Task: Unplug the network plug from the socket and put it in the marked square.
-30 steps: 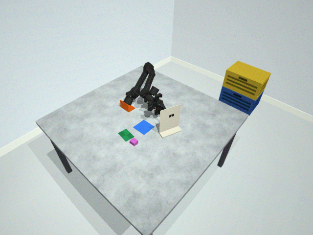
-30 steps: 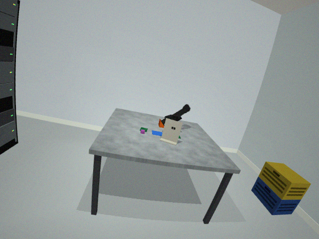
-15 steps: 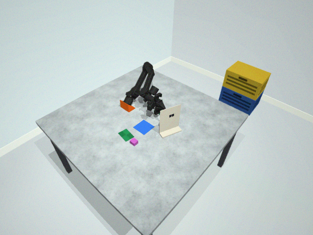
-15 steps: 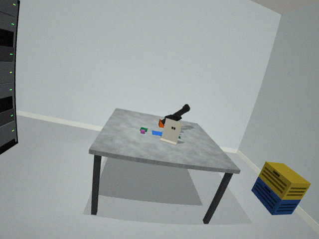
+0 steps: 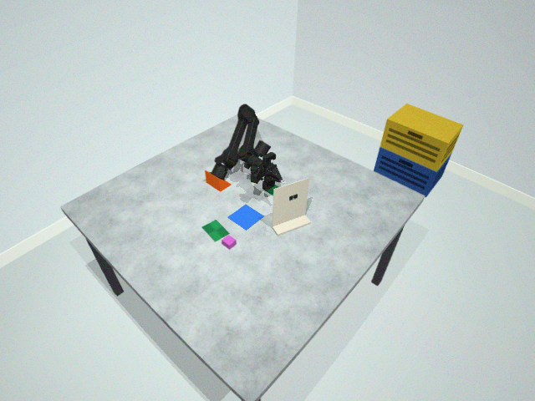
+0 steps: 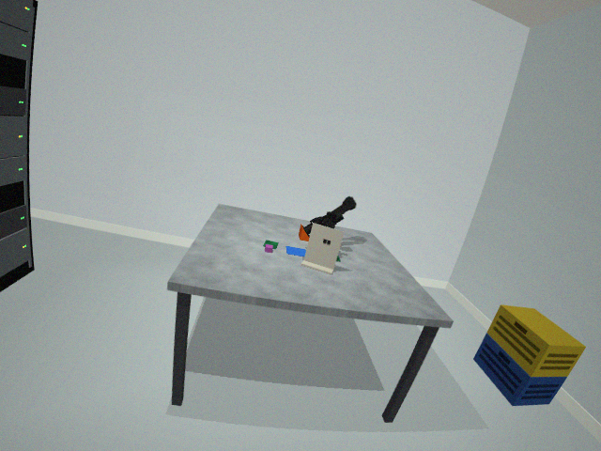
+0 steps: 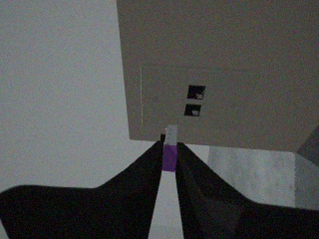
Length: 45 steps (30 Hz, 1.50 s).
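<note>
My gripper (image 5: pixel 278 179) (image 7: pixel 169 147) is shut on the plug (image 7: pixel 170 157), which has a purple body and a clear front end facing the panel. The cream upright panel (image 5: pixel 282 213) (image 6: pixel 317 253) (image 7: pixel 224 40) has two dark openings (image 5: pixel 293 197) (image 6: pixel 326 241) (image 7: pixel 196 92), both unfilled. The plug is out of the panel, in front of it and below the openings in the wrist view. In the exterior view the panel hides the gripper. A blue square (image 5: pixel 246 216) (image 6: pixel 295 251) and a green patterned square (image 5: pixel 215 230) (image 6: pixel 271 243) lie flat on the table. The locking tab cannot be made out.
A magenta block (image 5: pixel 228 241) (image 6: pixel 269 248) lies beside the green square. An orange upright piece (image 5: pixel 216 181) (image 6: pixel 303 233) stands by the arm's base. Another green patch (image 5: pixel 272 190) shows partly behind the panel. Yellow and blue crates (image 5: pixel 425 129) (image 6: pixel 533 339) stand off the table.
</note>
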Each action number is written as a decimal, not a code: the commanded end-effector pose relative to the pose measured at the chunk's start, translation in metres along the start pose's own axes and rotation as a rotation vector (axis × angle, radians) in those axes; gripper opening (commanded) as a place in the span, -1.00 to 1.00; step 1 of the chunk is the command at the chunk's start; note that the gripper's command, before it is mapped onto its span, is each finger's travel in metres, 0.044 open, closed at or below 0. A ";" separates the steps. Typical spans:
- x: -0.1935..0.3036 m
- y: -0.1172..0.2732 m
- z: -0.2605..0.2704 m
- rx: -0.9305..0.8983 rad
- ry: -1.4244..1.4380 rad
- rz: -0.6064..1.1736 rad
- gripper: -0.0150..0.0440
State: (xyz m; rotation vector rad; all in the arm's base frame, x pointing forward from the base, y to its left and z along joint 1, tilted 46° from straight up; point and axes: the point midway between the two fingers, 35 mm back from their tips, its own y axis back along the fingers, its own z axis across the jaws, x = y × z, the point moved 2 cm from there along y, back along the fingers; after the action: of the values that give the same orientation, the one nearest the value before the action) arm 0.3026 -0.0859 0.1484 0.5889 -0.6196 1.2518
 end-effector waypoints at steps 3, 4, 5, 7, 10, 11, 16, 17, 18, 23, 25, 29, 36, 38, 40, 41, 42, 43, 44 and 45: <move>0.001 0.004 0.011 -0.001 0.004 0.001 -0.49; 0.001 0.005 0.013 -0.001 0.004 0.001 -0.49; 0.001 0.006 0.015 -0.001 0.004 0.001 -0.49; 0.001 0.008 0.018 -0.001 0.004 0.001 -0.49; 0.001 0.011 0.024 -0.001 0.004 0.000 -0.49; 0.001 0.012 0.025 -0.002 0.004 0.000 -0.49; 0.002 0.016 0.031 -0.002 0.004 0.000 -0.49; 0.001 0.016 0.031 0.002 0.006 -0.003 -0.49; -0.001 0.015 0.030 0.012 0.011 -0.010 -0.49; -0.021 0.007 0.020 0.110 0.061 -0.078 -0.49; -0.029 0.005 0.016 0.152 0.078 -0.103 -0.49; -0.045 0.002 0.009 0.236 0.105 -0.146 -0.49; -0.071 0.001 -0.005 0.385 0.134 -0.203 -0.49; -0.078 0.002 -0.009 0.427 0.138 -0.215 -0.49; -0.085 0.003 -0.012 0.469 0.140 -0.225 -0.49; -0.088 0.004 -0.014 0.489 0.140 -0.229 -0.49; -0.091 0.004 -0.016 0.510 0.139 -0.232 -0.49; -0.095 0.005 -0.018 0.530 0.139 -0.235 -0.49; -0.098 0.006 -0.019 0.550 0.137 -0.238 -0.49; -0.100 0.007 -0.021 0.570 0.135 -0.240 -0.49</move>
State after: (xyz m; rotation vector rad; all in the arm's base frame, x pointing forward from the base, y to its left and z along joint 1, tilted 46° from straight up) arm 0.2811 -0.1349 0.0703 0.9661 -0.0963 1.2169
